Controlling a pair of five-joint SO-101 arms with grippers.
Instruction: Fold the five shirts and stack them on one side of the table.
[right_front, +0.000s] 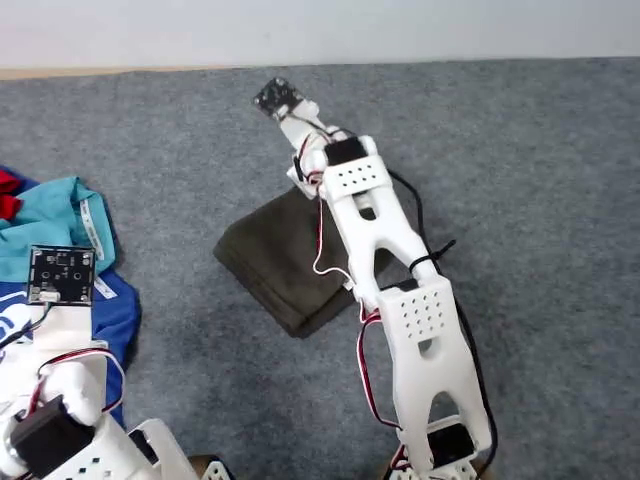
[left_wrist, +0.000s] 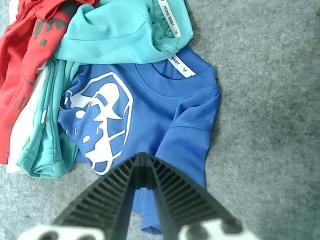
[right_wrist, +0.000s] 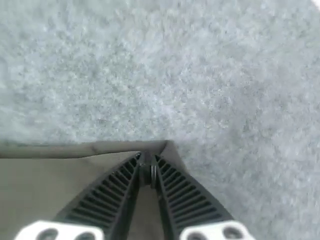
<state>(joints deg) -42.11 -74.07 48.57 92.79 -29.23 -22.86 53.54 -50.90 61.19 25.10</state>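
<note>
You're likely finishing the fold on the olive shirt (right_front: 275, 260), which lies mid-table (right_front: 520, 150). The right gripper (right_wrist: 146, 167) has its jaws pressed together at one corner, apparently pinching it, so next carry that corner across evenly. The left gripper (left_wrist: 145, 162), closed and empty, hangs over the side heap — blue shirt (left_wrist: 165, 110), teal shirt (left_wrist: 110, 30), red shirt (left_wrist: 20, 50) and a white sliver (left_wrist: 15, 142). That probably makes five shirts.

My right arm (right_front: 395, 240) and left arm (right_front: 75, 385) are white plastic with rows of little holes; red, white and black wires (right_front: 319, 225) run along them; the motors (right_front: 345, 150) are black; my fingers (left_wrist: 175, 195) are black and ridged.
</note>
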